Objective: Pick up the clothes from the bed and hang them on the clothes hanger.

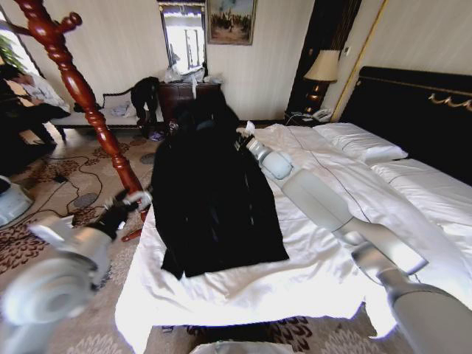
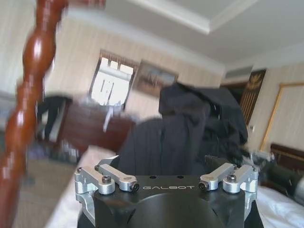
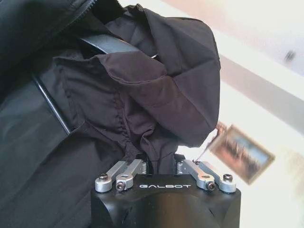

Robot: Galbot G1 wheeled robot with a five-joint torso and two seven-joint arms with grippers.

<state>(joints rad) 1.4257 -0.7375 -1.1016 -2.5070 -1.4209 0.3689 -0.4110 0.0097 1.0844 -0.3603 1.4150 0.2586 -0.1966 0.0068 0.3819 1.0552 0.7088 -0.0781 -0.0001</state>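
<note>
The clothes [image 1: 214, 192], a large black coat, are raised at the collar and drape down onto the white bed [image 1: 324, 251]. My right gripper [image 1: 242, 137] is shut on the coat's collar fabric [image 3: 156, 142]; its jaws are closed on the cloth in the right wrist view. The red-brown clothes hanger [image 1: 77, 85] stands left of the bed, its pole leaning across the view. My left gripper [image 1: 136, 198] is open near the pole's lower part, off the bed's left edge. In the left wrist view the pole [image 2: 28, 95] rises close by and the coat [image 2: 190, 133] hangs ahead.
A dark dresser [image 1: 188, 96] with a mirror stands at the back wall, with a bench [image 1: 110, 114] beside it. Cables [image 1: 70, 177] lie on the patterned carpet left of the bed. A lamp [image 1: 322, 70] and the black headboard [image 1: 413, 110] are at the right.
</note>
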